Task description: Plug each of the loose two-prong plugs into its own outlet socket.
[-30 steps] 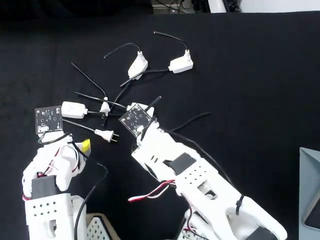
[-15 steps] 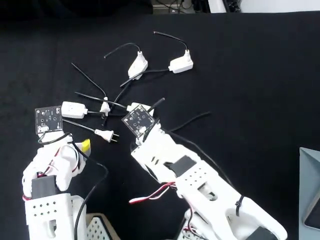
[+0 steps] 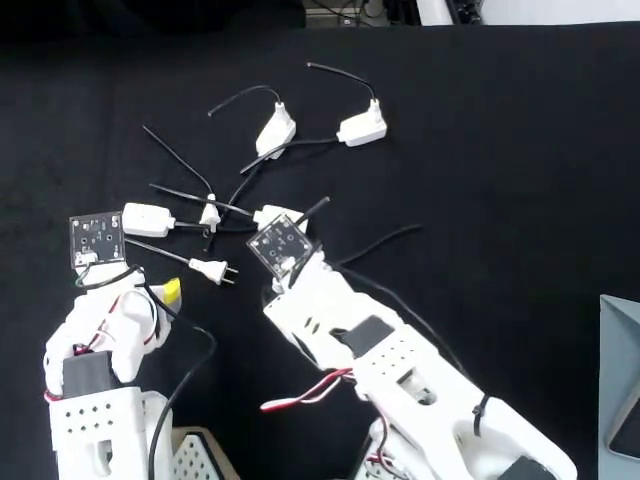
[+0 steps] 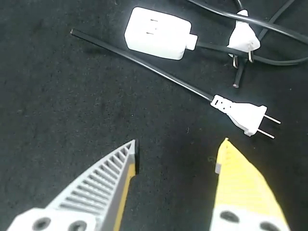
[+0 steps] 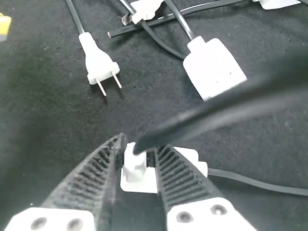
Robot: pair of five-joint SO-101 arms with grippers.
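Two claws to report. My right claw [image 5: 139, 159] is clamped on a white plug [image 5: 133, 166] by its body; the black cord [image 5: 216, 113] runs out from between the fingers; the plug stands on a white socket block [image 5: 192, 162]; whether its prongs are seated I cannot tell. Over the last second this arm has drawn back slightly toward its base in the high view, uncovering more of that block; I judge this a small alignment correction, so the insertion is not confirmed. My left claw [image 4: 179, 144] stands apart, holding nothing and unmoved, just short of a loose plug [image 4: 243, 115]. Beyond it lie an unfilled socket [image 4: 156, 33] and a smaller plug [image 4: 243, 38]; farthest off lie a third socket [image 3: 277, 130] and a fourth socket [image 3: 362, 127]. No legible brand, label or writing found on any item.
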